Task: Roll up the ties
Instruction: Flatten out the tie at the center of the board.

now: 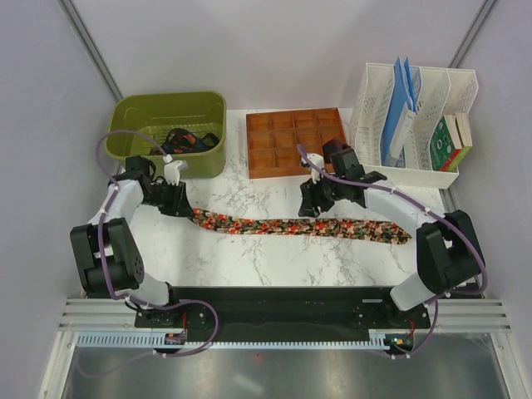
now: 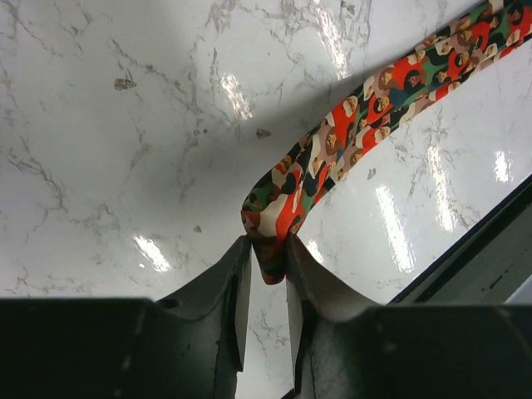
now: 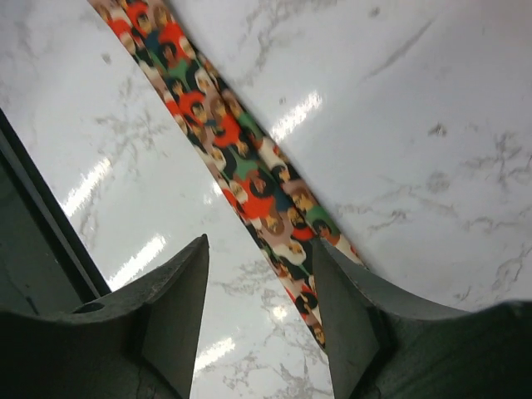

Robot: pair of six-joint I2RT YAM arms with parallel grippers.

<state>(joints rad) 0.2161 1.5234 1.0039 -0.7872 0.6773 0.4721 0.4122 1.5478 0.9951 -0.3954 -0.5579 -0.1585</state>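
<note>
A speckled red, green and orange tie lies stretched across the marble table. My left gripper is shut on its narrow left end, which is folded between the fingertips; the strip runs up and right from there. My right gripper is open just above the middle of the tie, its fingers straddling the table with the tie passing under the right finger. Darker ties lie in the green bin.
A green bin stands at the back left. A brown compartment tray is at the back middle. A white file rack with books stands at the back right. The table's black front edge is near.
</note>
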